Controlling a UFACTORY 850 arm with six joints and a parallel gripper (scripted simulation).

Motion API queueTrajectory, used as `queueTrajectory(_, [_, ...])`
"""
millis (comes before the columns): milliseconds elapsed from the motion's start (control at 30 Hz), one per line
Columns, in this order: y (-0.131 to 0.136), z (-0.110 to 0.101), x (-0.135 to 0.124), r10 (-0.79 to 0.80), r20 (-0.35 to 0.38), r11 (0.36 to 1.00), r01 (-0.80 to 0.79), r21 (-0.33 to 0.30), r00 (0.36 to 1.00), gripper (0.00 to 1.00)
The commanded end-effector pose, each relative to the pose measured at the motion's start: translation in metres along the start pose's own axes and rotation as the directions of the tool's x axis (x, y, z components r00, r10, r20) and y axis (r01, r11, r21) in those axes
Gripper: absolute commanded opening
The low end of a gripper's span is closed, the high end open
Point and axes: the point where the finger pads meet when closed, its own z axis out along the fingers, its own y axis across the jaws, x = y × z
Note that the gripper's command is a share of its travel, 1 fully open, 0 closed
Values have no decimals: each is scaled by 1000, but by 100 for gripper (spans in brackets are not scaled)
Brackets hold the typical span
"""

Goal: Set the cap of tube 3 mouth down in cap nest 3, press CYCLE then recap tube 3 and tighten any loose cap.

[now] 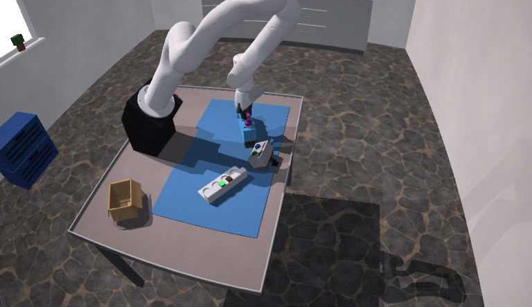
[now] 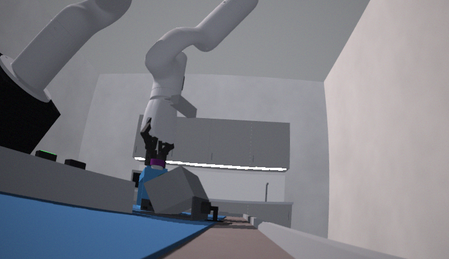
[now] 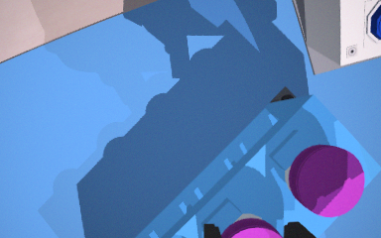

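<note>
My gripper [image 1: 244, 115] [image 2: 155, 160] [image 3: 252, 232] is shut on the magenta cap of tube 3, which sits on its tube in the blue decapping station [image 1: 248, 134] [image 2: 142, 190] [image 3: 342, 134]. The cap of tube 4 [image 1: 247, 123] [image 3: 326, 180] is on its tube beside it. The caps of tubes 1 and 2 are hidden by the gripper or out of view. The white cap tray [image 1: 229, 188] [image 2: 82, 186] shows empty nests. Its green lamp [image 1: 222, 183] [image 2: 47, 152] is lit and its amber lamp [image 1: 228, 178] is dark. The blue CYCLE key [image 1: 257, 145] [image 3: 377, 24] and green READY key [image 1: 254, 152] share one housing.
The grey key housing [image 1: 262, 160] [image 2: 178, 190] [image 3: 324, 35] stands close to the tube 4 end of the station. The cap tray lies beyond it on the blue mat [image 1: 235, 221]. An open cardboard box [image 1: 135, 197] stands on the table, off the mat.
</note>
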Motion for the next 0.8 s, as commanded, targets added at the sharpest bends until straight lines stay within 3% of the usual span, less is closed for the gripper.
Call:
queueTrajectory(0, [0,0,0,0,-1,1000,0,-1,1000,0])
queueTrajectory(133, [0,0,0,0,-1,1000,0,-1,1000,0])
queueTrajectory(267, [0,0,0,198,-1,980,-198,-1,980,0])
queueTrajectory(433, [0,0,0,430,-1,903,-430,0,903,0])
queueTrajectory(500, [0,0,0,505,-1,863,-505,-1,863,0])
queueTrajectory(567, [0,0,0,505,-1,863,-505,-1,863,0])
queueTrajectory(767, [0,1,0,742,-2,670,-742,-1,670,0])
